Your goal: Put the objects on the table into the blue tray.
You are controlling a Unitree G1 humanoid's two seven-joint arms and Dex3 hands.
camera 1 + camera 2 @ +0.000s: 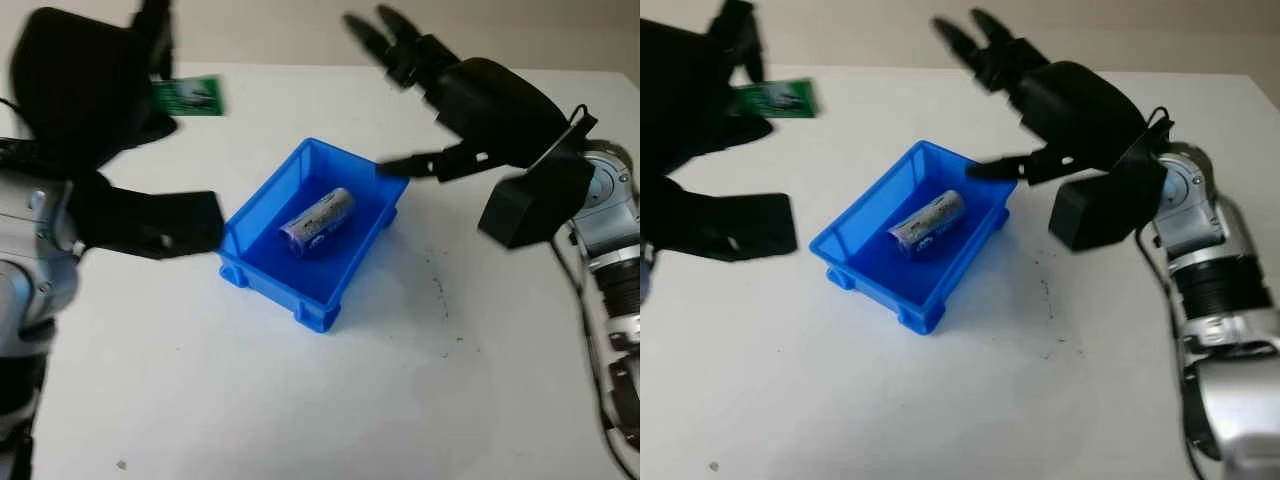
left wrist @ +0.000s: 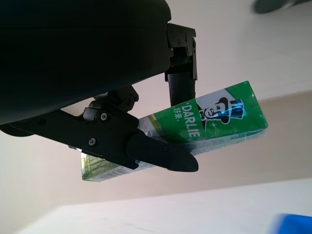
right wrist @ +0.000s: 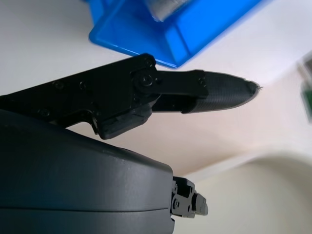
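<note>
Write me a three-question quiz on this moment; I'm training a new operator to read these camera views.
1. True or false: the blue tray already holds a cylindrical can.
2. What does the left hand hold?
A. a green Darlie toothpaste box
B. a red cup
C. nothing
3. Fill in: the right hand hovers above the tray's far right side, open, holding ____.

Key: 1 true; 2 A; 3 nothing.
</note>
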